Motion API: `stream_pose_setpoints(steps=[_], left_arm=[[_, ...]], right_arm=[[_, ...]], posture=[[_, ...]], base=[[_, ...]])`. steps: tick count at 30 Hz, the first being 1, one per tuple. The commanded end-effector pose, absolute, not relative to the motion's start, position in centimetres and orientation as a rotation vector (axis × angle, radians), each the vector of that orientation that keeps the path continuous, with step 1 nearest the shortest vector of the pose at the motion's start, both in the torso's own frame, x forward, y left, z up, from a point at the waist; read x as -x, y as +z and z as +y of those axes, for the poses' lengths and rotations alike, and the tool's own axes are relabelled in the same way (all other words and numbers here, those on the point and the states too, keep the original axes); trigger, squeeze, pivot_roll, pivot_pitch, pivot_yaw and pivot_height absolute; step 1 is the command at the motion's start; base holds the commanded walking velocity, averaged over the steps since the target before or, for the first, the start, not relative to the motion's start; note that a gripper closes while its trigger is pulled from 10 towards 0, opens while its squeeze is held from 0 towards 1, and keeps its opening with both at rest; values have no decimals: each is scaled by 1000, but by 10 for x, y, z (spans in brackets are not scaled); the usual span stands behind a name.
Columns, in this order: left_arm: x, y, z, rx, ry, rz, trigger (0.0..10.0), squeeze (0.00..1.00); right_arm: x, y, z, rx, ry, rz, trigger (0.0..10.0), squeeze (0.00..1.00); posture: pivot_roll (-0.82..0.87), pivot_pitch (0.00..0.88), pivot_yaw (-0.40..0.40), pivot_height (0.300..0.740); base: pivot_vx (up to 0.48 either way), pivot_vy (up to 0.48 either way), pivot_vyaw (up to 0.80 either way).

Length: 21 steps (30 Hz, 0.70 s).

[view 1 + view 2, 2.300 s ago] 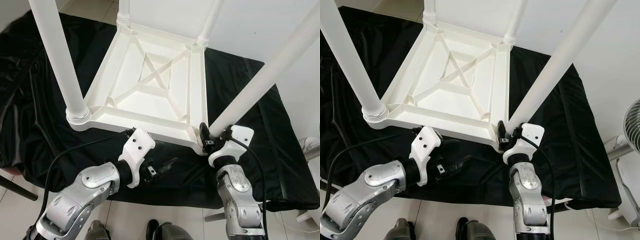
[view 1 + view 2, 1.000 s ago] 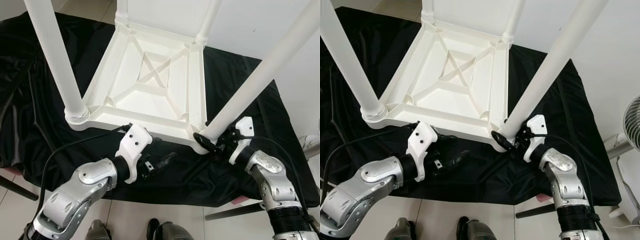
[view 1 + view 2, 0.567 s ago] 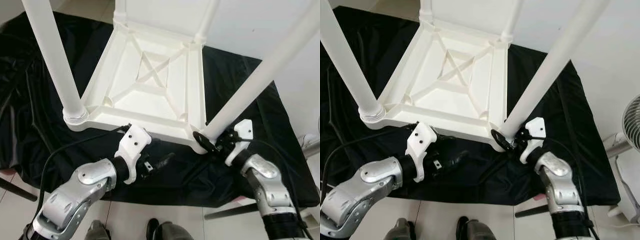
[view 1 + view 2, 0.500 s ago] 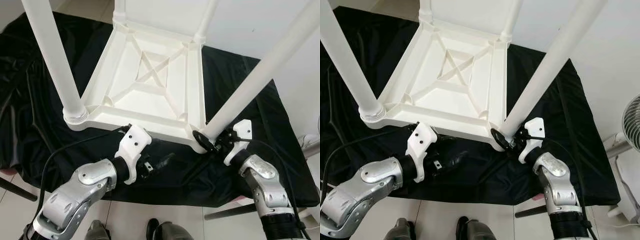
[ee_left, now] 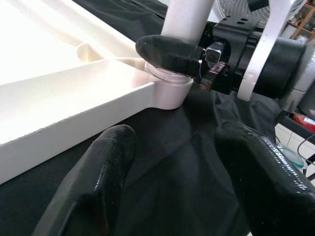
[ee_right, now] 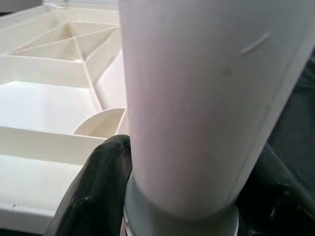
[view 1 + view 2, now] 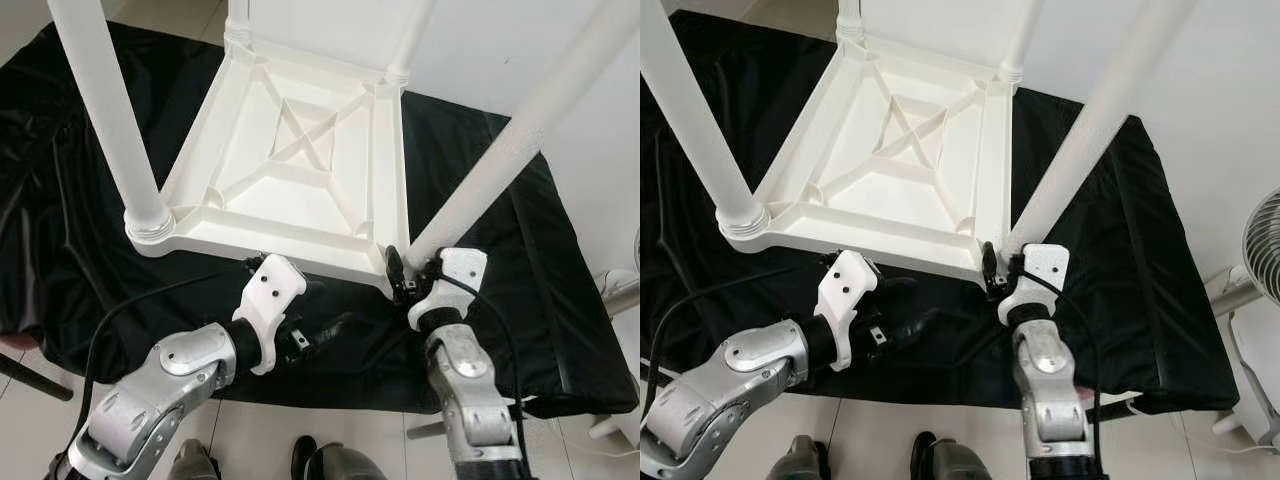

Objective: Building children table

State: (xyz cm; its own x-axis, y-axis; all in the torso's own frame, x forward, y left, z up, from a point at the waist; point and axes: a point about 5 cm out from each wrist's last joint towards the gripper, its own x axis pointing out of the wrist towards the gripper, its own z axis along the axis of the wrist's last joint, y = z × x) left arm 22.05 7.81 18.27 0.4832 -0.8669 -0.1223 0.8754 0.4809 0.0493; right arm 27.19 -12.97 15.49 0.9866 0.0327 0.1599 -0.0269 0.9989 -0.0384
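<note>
While the left gripper (image 5: 172, 172) hovers spread over black cloth (image 7: 520, 250), the right gripper (image 7: 405, 275) apparently clamps the table leg (image 7: 500, 165) at the upturned tabletop (image 7: 290, 170).

A home room, by the look of it. Pale floor tiles (image 7: 30, 400) run under a black cloth (image 7: 510, 290), and a white standing fan (image 7: 1262, 250) sits beside a plain wall (image 7: 1220, 90).

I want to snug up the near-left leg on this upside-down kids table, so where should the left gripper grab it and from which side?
Grip the near-left leg low, just above its threaded collar at the tabletop corner, probably from the robot's side. The round, upright shaft suits fingers closing across it, as the right gripper does on the near-right leg. The left gripper is open over the black cloth.
</note>
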Motion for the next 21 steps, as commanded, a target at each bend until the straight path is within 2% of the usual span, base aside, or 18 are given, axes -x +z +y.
stream_pose_setpoints(steps=[1, 3, 4, 7, 8, 15, 21], left_arm=[[-215, 183, 74, -111, -1085, 85, 10000, 0], [-215, 183, 74, -111, -1085, 85, 10000, 0], [-216, 183, 74, -112, -1087, 83, 10000, 0], [-216, 182, 73, -113, -1089, 82, 10000, 0], [-216, 183, 73, -114, -1090, 81, 10000, 0], [-217, 183, 74, -115, -1090, 78, 10000, 0], [-218, 183, 74, -115, -1087, 77, 10000, 0]], right_arm=[[-270, 144, -130, 61, 18, -94, 0, 0], [-271, 143, -133, 59, 12, -86, 0, 0], [-273, 144, -135, 54, 24, -89, 10000, 0], [-275, 148, -140, 31, 70, -108, 10000, 39], [-275, 151, -142, 30, 105, -125, 10000, 1000], [-276, 162, -162, 42, 346, -167, 10000, 1000], [-279, 164, -173, 121, 494, -164, 10000, 1000]], posture=[[126, 197, -177, 740], [124, 191, -177, 740], [124, 191, -177, 740], [121, 185, -179, 740], [121, 185, -179, 740], [118, 180, -178, 740], [117, 182, -178, 740]], base=[[0, 0, 0], [0, 0, 0], [0, 0, 0], [0, 0, 0], [0, 0, 0], [0, 0, 0], [0, 0, 0]])
